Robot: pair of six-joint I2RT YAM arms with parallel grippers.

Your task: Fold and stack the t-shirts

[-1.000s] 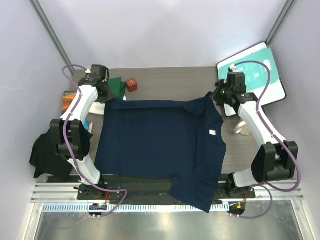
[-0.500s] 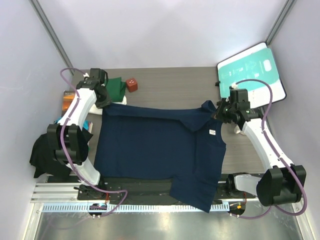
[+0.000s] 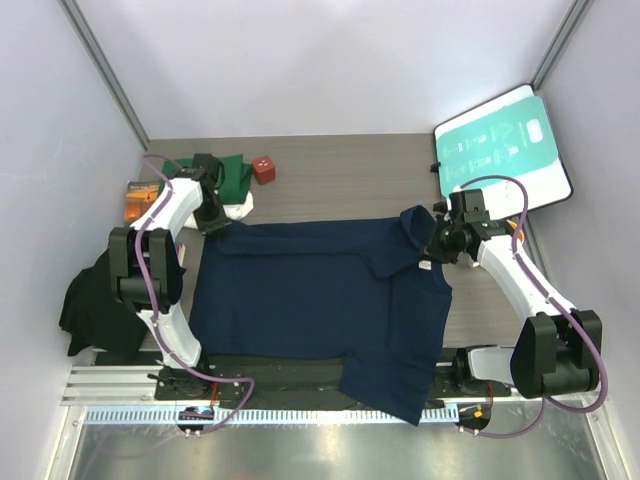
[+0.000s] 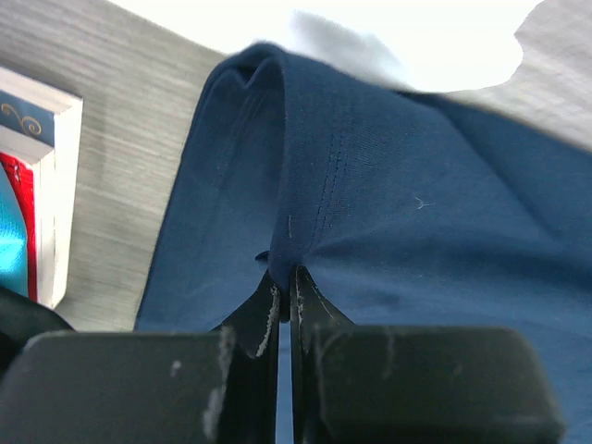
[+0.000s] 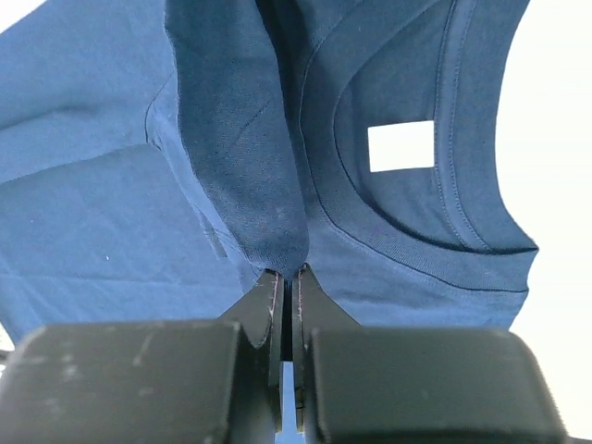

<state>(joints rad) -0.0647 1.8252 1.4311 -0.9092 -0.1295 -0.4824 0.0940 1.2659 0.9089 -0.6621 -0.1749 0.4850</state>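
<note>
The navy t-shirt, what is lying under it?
The grey table shows around the navy t-shirt, and its near sleeve drapes over the black rail. Anything beneath the cloth is covered.

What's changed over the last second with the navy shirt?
The left gripper and right gripper, shut on the navy blue cloth t-shirt, dragged its far edge toward the arm bases, folding it over. The dark green cloth shirt and flat teal-and-white board stayed put.

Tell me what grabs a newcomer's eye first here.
The navy t-shirt lies spread across the middle of the table, part of it hanging over the near edge. Both arms' jaws are shut on its doubled-over far edge: left arm at the far-left corner, right arm beside the collar. A teal-and-white board sits at the far-right corner.
</note>
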